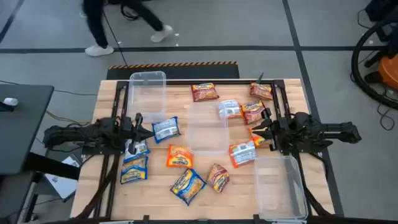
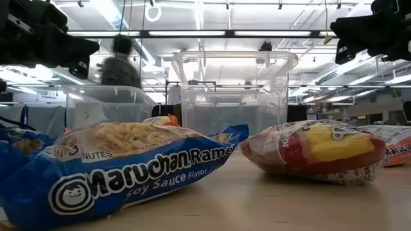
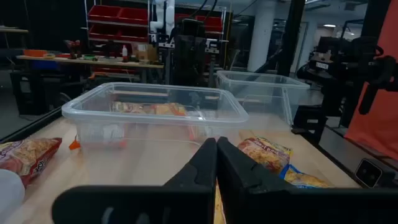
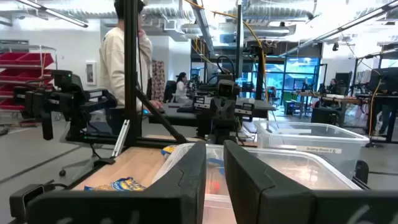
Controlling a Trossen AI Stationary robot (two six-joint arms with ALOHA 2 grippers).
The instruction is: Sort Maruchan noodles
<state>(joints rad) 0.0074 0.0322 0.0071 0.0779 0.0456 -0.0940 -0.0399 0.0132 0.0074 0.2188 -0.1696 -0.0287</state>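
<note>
High view: noodle packets (image 1: 186, 163) scattered between left gripper (image 1: 144, 128), right gripper (image 1: 256, 130).

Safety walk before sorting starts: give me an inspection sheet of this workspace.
Surface: wooden table, no spills seen.
Job's things: Maruchan noodles lie scattered, blue ones toward the left arm, red and orange ones mixed; all three clear bins look empty.
Clutter: nothing seen beyond packets and bins.
Grippers: left gripper raised over the blue packets, fingers shut, empty; right gripper raised by the orange packets, fingers slightly apart, holding nothing.
Cables: cable runs across the floor behind the table.
Surroundings: a person walks behind the table; dark desk at the left.
</note>
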